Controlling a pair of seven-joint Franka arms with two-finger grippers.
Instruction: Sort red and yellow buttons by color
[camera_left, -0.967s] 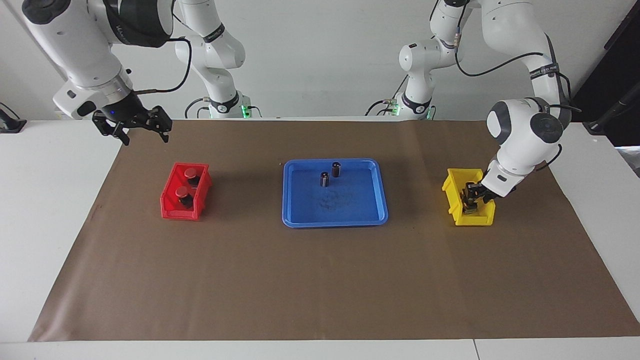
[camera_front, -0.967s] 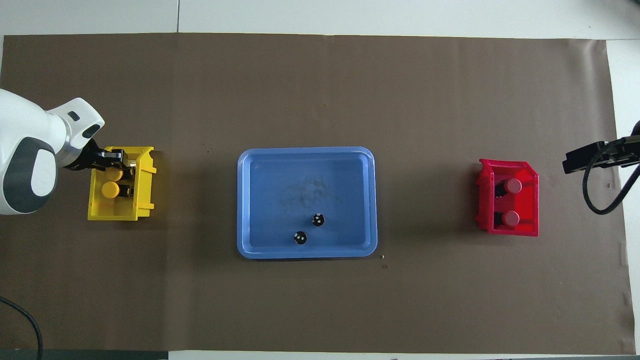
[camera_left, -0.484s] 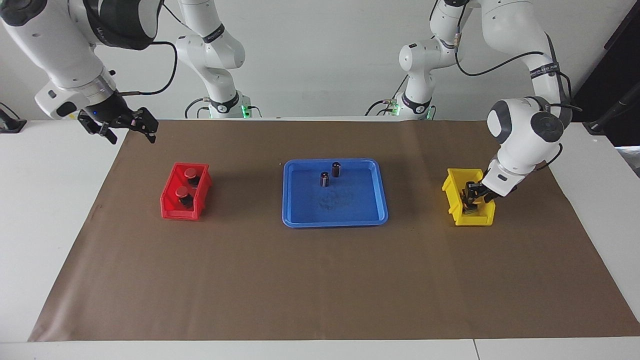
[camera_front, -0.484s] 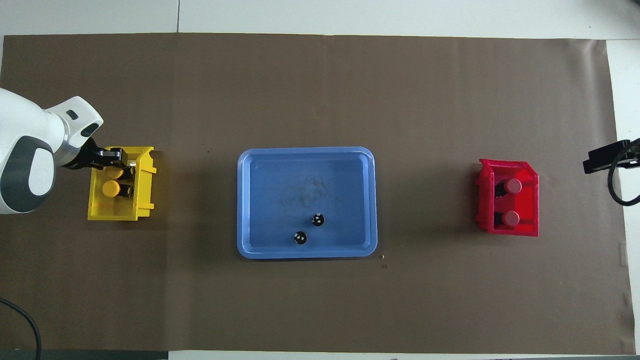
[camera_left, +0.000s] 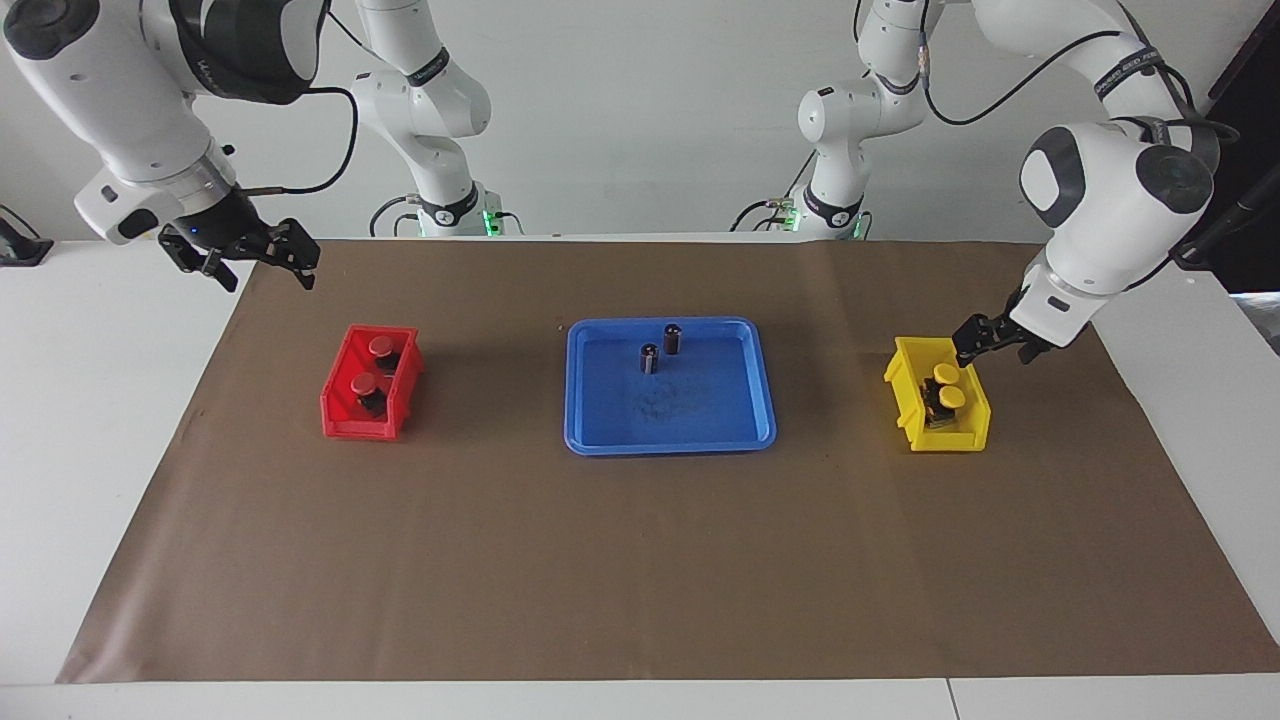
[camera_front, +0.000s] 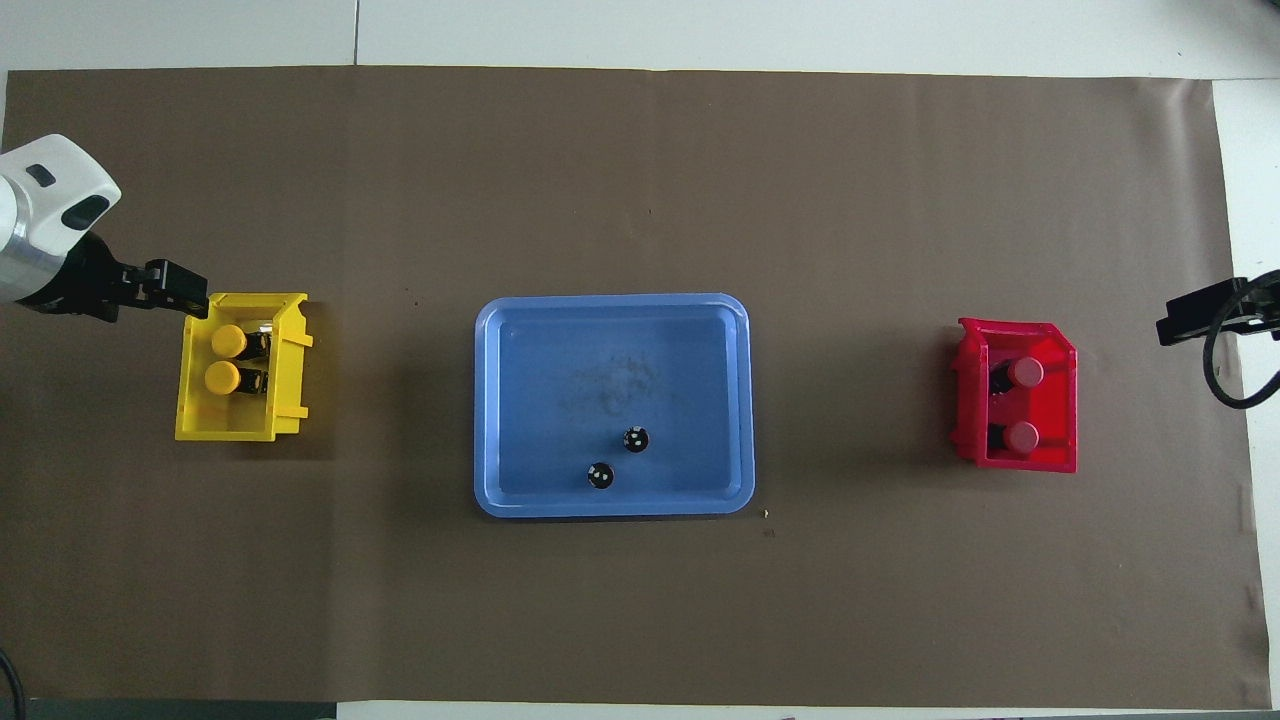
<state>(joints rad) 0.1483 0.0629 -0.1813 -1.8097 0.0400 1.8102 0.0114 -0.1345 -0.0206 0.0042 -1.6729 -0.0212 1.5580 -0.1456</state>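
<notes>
Scene: two white arms flank a brown-papered tabletop (camera_left: 640, 560) that carries three containers in a row.
Yellow buttons: both yellow buttons (camera_left: 945, 385) sit side by side in the yellow bin (camera_left: 912, 392) toward the left arm's end of the tabletop, caps up.
Red buttons: both red buttons (camera_left: 372, 365) rest in the red bin (camera_left: 345, 420) toward the right arm's end, one nearer to the robots than the other.
Blue tray: the blue tray (camera_left: 600, 440) between the two bins holds only two small dark cylinders (camera_left: 661, 348) with no coloured caps, standing near its robot-side rim.
Left claw: the left claw (camera_left: 985, 338) hangs just above the yellow bin's robot-side corner, holding nothing; its fingers are spread apart, though from where I stand I cannot tell exactly how wide, or whether they are still moving.
Right claw: the right claw (camera_left: 268, 258) waits in the air over the edge of the brown paper, well apart from the red bin, fingers spread and empty.
Step in hand: by the look of it, the last yellow button is placed and the sorting is complete.
Next move: nothing coloured is left to pick, so the arms likely need only lift clear of the bins without clipping a rim; the dark cylinders seem to belong where they are.
</notes>
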